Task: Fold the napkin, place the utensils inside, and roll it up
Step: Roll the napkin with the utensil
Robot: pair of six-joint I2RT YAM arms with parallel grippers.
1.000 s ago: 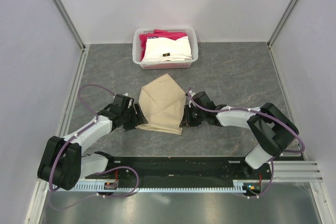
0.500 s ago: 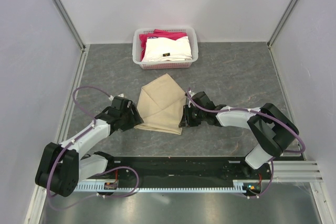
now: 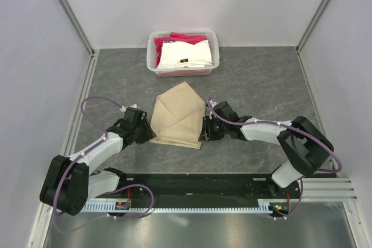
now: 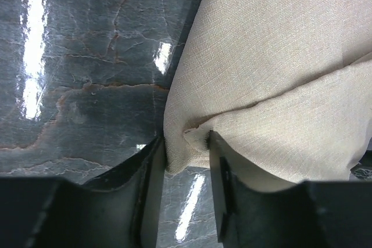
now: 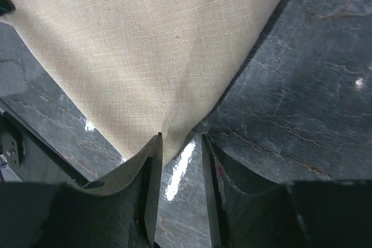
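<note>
Mid-fold: left gripper [image 4: 186,139] flanks a napkin [image 4: 279,56] corner, clamp unclear; right gripper [image 5: 181,139] gapes around another; next needs firm pinches

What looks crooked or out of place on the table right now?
The napkin is folded unevenly: its flaps overlap at a slant, leaving a lopsided, pointed shape that lies skewed relative to the white basket. One corner is puckered at the left end effector.
</note>
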